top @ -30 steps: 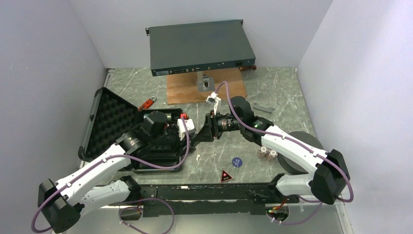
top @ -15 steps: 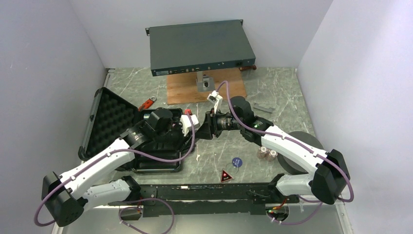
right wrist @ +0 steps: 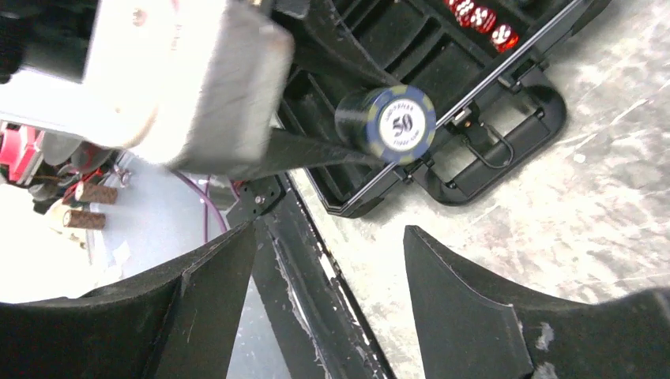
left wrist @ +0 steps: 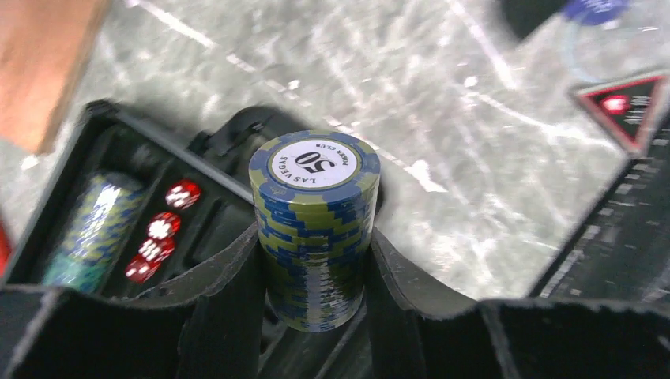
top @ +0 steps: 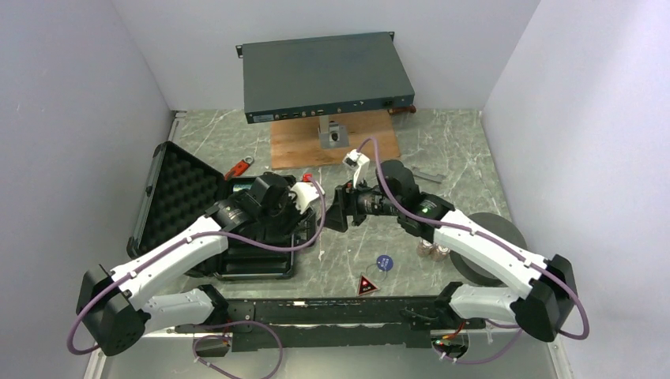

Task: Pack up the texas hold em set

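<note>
Packing in progress, with one stack in transit. The left gripper [left wrist: 314, 278] is clamped on a blue-and-green chip stack [left wrist: 314, 229], its fingers pressing the stack's curved sides so that the chips are kept together as a single column and the "50" face stays unobstructed. The stack hangs above the handle-side edge of the open black case [top: 180, 193] and is not yet seated in any compartment. Inside the case another chip stack [left wrist: 95, 229] lies on its side in a long slot, with the red dice [left wrist: 162, 229] in a row in the slot beside it – an arrangement suggesting the held stack is bound for a neighbouring slot, laid down the same way. The right gripper [right wrist: 328, 237] faces the stack from close by, jaws spread and holding nothing, probably standing clear to leave the left arm room. Still out on the table [top: 442, 158] – the blue disc [top: 384, 262], the red triangle marker [top: 366, 285] and two short pale stacks [top: 433, 251] partly hidden by the right arm.
</note>
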You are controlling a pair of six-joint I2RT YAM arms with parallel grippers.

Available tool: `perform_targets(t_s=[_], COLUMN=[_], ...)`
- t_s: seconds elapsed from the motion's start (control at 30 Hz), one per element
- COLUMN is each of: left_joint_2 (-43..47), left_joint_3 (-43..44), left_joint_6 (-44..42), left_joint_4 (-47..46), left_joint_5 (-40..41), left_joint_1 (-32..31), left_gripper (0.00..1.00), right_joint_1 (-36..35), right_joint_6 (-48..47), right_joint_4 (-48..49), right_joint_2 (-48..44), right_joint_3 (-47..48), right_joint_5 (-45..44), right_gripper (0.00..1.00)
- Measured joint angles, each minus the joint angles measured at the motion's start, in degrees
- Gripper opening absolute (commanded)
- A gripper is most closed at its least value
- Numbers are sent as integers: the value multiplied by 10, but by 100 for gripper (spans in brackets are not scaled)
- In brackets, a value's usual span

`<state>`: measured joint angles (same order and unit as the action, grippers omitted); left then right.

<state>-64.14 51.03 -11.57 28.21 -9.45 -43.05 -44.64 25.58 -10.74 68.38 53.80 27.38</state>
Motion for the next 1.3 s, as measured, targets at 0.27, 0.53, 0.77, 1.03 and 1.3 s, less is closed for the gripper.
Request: perform_targets(t_s=[0.27, 0.53, 0.77, 1.03, 1.3], left_joint_2=[1, 20, 24, -54, -208], left_joint_3=[0, 0, 11, 49, 61], left_joint_6=[-50, -130, -203, -277, -310], left_joint_4=[32, 64, 126, 145, 158], left_joint_5=[144, 269, 240, 263, 368], left_joint_1=[1, 2, 74, 138, 168], left_gripper=[0, 0, 0, 0, 0], right_joint_1=[-2, -2, -2, -2, -2], right_joint_6=[-19, -30, -31, -34, -44], right_joint_4=[-18, -32, -32, -34, -41], right_joint_2=[-65, -96, -105, -116, -151], right_joint_3=[0, -8, -34, -50, -60], right_joint_5=[-71, -114, -122, -122, -125], right_gripper=[74, 74, 74, 74, 75])
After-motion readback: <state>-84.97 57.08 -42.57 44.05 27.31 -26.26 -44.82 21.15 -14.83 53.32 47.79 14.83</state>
